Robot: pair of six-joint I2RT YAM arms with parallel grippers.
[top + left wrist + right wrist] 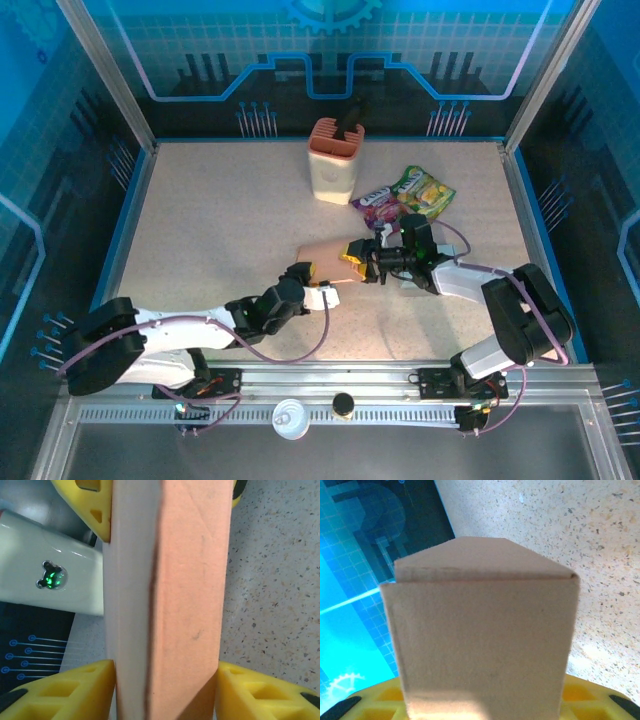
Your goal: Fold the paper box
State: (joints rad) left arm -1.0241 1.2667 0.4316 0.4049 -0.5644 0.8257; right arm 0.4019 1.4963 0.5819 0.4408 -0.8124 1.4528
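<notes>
Overhead view looks down; 2 wrist views hug the box (170,600).

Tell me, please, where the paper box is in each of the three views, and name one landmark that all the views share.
Top external: the box is held up above the middle of the table.
Left wrist: the box runs as a tall band down the middle.
Right wrist: the box takes the centre and the lower part.
Shared landmark: the speckled table, on the right in the left wrist view and at the upper right in the right wrist view.
</notes>
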